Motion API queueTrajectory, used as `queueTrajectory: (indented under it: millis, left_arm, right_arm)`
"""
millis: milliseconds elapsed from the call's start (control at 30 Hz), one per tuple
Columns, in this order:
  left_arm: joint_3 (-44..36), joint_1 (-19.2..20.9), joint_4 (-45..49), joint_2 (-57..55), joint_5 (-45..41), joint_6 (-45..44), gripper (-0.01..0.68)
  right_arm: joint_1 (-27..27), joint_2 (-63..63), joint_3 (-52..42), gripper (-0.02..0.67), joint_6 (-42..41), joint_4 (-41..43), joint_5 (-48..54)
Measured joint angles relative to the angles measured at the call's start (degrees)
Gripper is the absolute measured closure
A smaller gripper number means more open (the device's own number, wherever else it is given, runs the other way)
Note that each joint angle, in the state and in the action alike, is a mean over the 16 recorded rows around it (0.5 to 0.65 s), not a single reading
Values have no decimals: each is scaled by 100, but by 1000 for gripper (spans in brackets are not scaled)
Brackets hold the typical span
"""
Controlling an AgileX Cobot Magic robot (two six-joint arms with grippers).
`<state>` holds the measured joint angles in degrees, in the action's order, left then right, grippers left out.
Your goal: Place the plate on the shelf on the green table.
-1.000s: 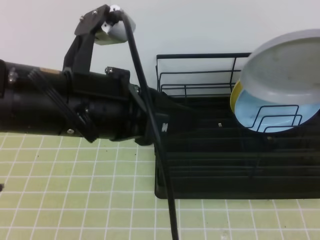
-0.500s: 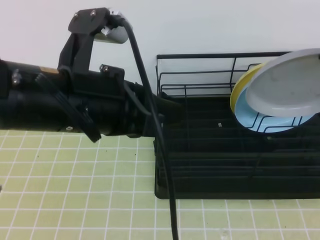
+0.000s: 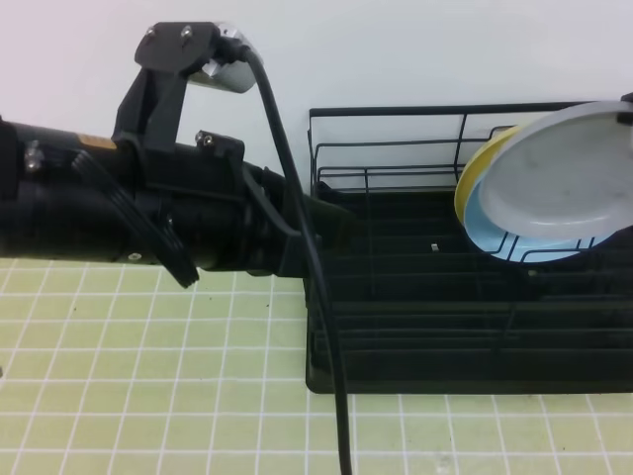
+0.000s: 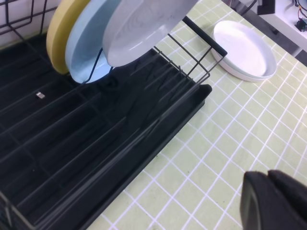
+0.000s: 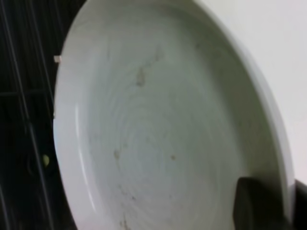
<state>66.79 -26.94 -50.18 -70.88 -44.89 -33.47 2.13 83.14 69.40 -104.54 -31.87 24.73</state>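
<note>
The shelf (image 3: 465, 287) is sitting on the surface (image 3: 148, 396), toward its right rear. At the shelf's right end two plates are leaning together among the dividers, the plate (image 3: 559, 173) held in front of them by the right gripper. Two stacked dishes (image 4: 244, 49) are lying on the surface beside the shelf.

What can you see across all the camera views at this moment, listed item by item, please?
plate: one, pale grey, tilted above the rack's right end, in front of the blue plate
blue plate: one, light blue, standing in the dividers
yellow plate: one, yellow, standing behind the blue one
white dishes: two, white, stacked flat on the tiles beyond the rack
shelf: one, black wire rack with tray base, on the table
green table: one, yellow-green tiles, white grout
left tool: black, low over the tiles
right tool: dark, on the plate's rim
</note>
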Motion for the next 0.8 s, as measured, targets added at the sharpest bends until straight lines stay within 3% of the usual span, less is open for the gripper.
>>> queueTrajectory:
  millis: [800]
  left_arm:
    - [0,0,5,0,21,5,675]
  right_arm:
    - [67,752,15,579,-137,-336,-77]
